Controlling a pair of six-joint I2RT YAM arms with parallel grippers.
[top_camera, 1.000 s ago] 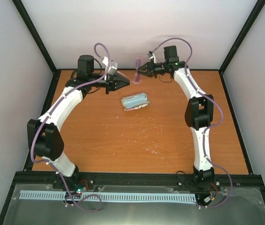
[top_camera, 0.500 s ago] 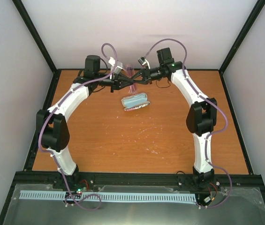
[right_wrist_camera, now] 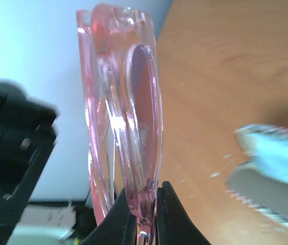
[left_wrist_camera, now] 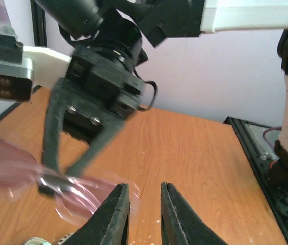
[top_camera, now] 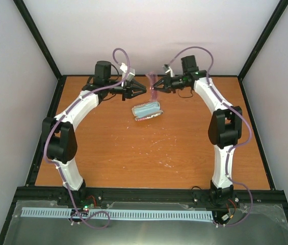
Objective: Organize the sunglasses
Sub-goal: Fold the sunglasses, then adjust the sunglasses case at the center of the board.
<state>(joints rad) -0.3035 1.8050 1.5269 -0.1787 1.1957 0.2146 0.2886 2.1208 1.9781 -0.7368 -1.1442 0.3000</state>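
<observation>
Now the left jaws stand slightly apart and empty, just left of the pink sunglasses (top_camera: 153,83). The right jaws pinch these by their middle, upright above the surface (top_camera: 184,148). I judge they should be tilted flat and lowered slowly into the blue case (top_camera: 148,110), which lies open and seemingly empty nearby.

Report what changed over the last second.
The left arm swung in to meet the pink sunglasses, then stayed about in place, its jaws parting slightly. The right arm moved them toward it and back, jaws clamped on them throughout. The blue case stayed put.
</observation>
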